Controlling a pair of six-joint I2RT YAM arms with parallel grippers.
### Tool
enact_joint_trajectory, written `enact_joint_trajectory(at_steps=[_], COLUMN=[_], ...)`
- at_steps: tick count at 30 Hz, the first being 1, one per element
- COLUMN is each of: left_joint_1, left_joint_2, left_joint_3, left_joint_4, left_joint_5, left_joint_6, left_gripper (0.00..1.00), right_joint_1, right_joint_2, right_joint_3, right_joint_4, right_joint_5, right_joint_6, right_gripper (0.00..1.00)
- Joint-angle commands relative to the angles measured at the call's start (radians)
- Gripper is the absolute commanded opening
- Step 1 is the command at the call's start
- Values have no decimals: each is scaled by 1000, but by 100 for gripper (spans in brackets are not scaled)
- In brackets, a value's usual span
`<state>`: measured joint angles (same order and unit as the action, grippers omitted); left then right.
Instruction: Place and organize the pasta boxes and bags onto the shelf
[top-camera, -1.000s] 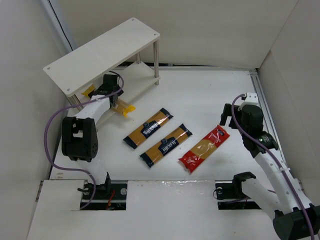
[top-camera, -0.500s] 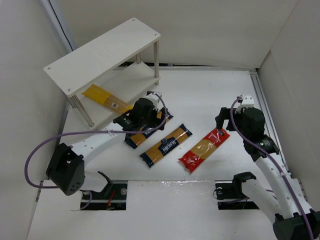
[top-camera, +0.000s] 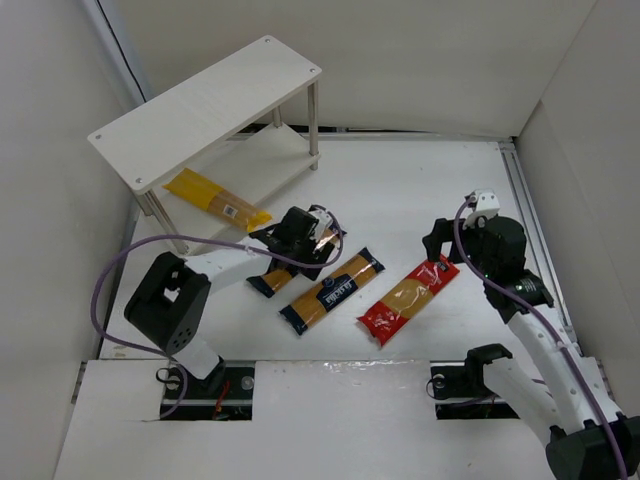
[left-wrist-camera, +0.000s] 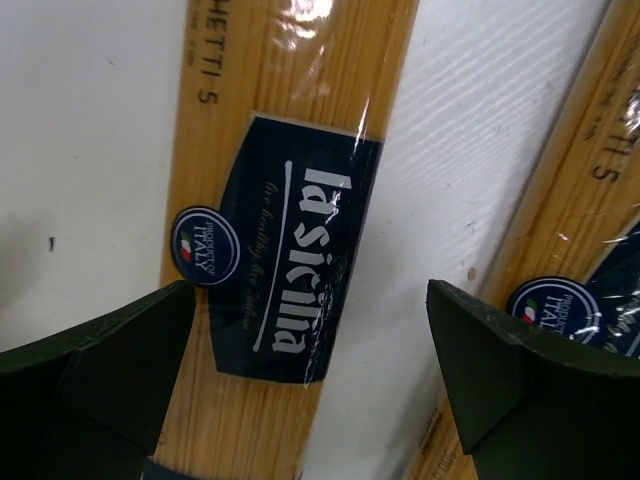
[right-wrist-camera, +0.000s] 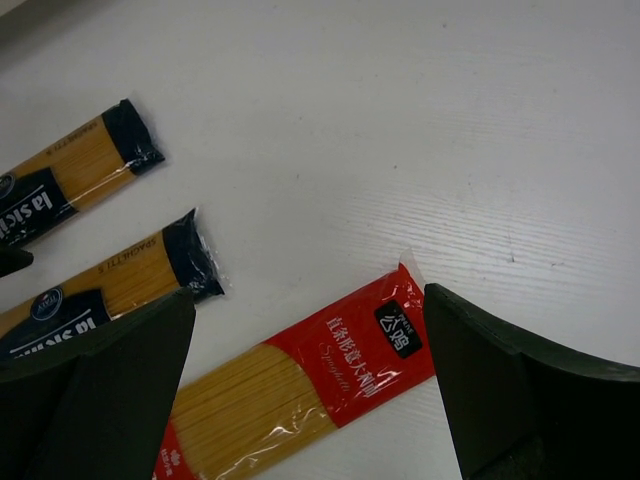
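Note:
The white shelf (top-camera: 200, 100) stands at the back left. A plain yellow pack (top-camera: 213, 197) lies on its lower tier. Three pasta packs lie side by side on the table. My left gripper (top-camera: 310, 243) hovers open over the first orange-yellow pack (top-camera: 270, 279). In the left wrist view that pack's navy label (left-wrist-camera: 290, 250) sits between the spread fingers (left-wrist-camera: 100, 370), nearer the left one. The second orange-yellow pack (top-camera: 332, 290) lies beside it. My right gripper (top-camera: 440, 250) hangs open above the upper end of the red pack (top-camera: 408, 298), and nothing is held.
White walls close in the table on the left, back and right. The shelf's thin metal legs (top-camera: 313, 125) stand near the first pack. The second orange-yellow pack (left-wrist-camera: 600, 250) lies close under the left gripper's right finger.
The left arm left the yellow pack on the lower tier and swung right over the first orange-yellow pack. The right gripper shifted slightly left toward the red pack.

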<state>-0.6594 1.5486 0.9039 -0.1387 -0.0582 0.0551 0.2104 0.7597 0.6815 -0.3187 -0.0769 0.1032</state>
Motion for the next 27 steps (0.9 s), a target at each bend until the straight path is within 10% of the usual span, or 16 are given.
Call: enact_joint_trajectory(at_steps=[1, 15, 18, 21, 27], left_joint_1=[0, 9, 18, 6, -8], left_joint_2=[39, 309, 318, 305, 266], left_joint_3=[38, 161, 161, 161, 284], left_joint_4=[4, -111, -134, -159, -179], left_joint_5=[29, -147, -147, -161, -221], left_joint_6=[51, -12, -37, -81, -205], left_gripper=[99, 91, 59, 0, 0], right_joint_1=[3, 3, 3, 3, 3], right_joint_2=[1, -8, -8, -17, -26], right_joint_3=[-13, -22, -22, -22, -22], right_joint_4=[66, 75, 75, 75, 75], right_joint_5=[-3, 17, 28, 37, 46], right_joint_6=[-13, -13, -13, -13, -13], right_gripper=[100, 100, 100, 100, 100])
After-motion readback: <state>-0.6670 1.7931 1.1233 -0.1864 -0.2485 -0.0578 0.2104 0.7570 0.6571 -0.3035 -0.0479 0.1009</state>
